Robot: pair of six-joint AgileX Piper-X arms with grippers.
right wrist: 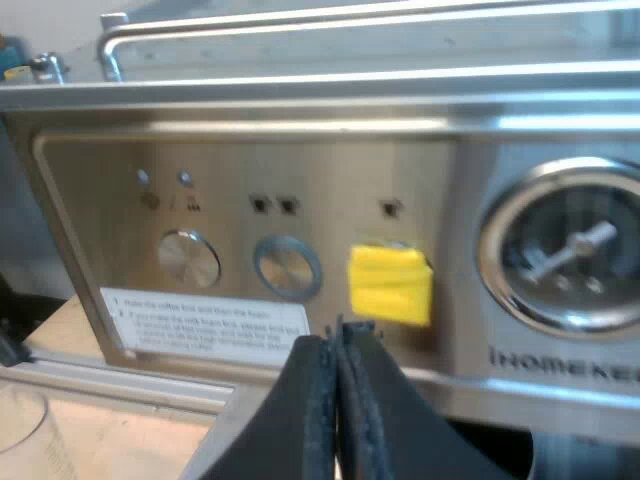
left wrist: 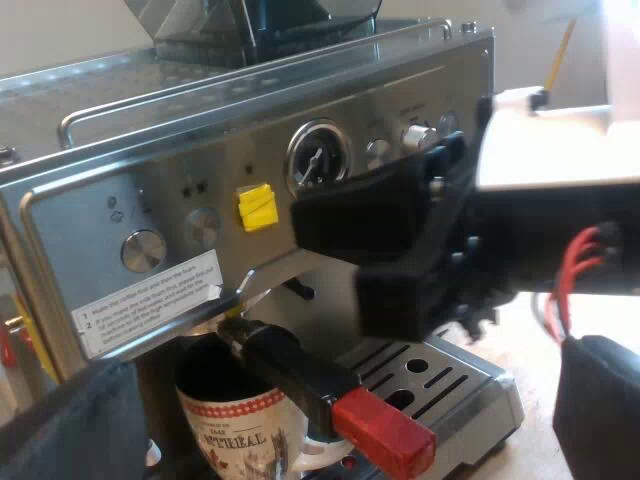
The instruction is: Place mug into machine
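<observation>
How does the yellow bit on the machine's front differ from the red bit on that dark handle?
The yellow block sits on the espresso machine's front, between a round button and the gauge; the red end caps the dark handle jutting out from under that front. The yellow block is up among the controls; the red end hangs lower, near the mug. Both are bright and blocky.
</observation>
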